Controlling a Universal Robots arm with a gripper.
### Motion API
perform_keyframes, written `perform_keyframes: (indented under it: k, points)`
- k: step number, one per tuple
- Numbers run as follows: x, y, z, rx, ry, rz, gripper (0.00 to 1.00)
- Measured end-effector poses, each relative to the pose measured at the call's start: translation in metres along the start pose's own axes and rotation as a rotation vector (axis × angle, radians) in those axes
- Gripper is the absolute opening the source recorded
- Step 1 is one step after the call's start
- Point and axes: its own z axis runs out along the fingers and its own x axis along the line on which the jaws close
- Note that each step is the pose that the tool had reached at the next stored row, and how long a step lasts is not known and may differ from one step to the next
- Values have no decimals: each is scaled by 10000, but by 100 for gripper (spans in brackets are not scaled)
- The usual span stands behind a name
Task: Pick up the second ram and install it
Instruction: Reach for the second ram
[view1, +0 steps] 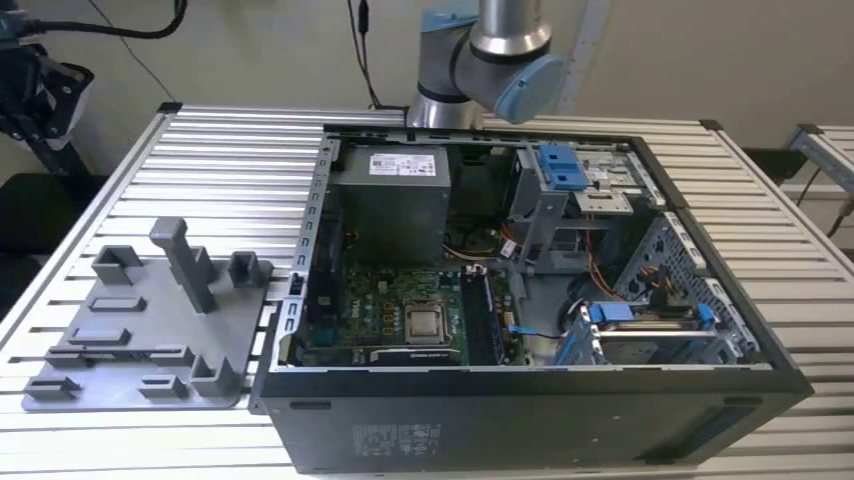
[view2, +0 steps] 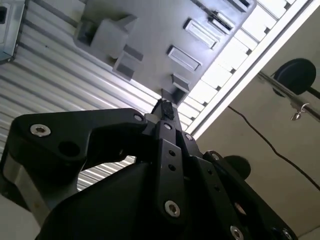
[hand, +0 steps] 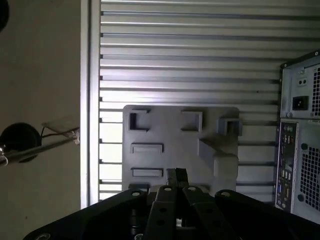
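Note:
In both wrist views my gripper (view2: 165, 108) (hand: 176, 175) hangs high above the grey fixture plate (view2: 150, 25) (hand: 170, 132), shut, its two black fingertips pressed together with nothing between them. The plate's slots and posts (view1: 187, 262) look bare but for a thin dark strip, likely the second ram, lying across two of the slots. In the exterior view the open computer case (view1: 534, 410) shows the motherboard (view1: 387, 310), with dark narrow strips in the memory slots (view1: 486, 315) beside the processor. The arm (view1: 487, 60) rises behind the case.
The case and plate rest on a ribbed aluminium table (view1: 227, 150). The case's rear panel (hand: 300, 150) lies beside the plate. Inside are a power supply (view1: 390, 200) and blue-tabbed drive cages (view1: 567, 170). A dark stand (view1: 34, 90) and cables are at the exterior view's left.

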Motion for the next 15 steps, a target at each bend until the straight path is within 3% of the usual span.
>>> perform_keyframes:
  k: [10, 15]
  points:
    - [-16, -365, 22, -11, 23, 1, 11]
    - [-20, -473, 31, -15, 32, 2, 11]
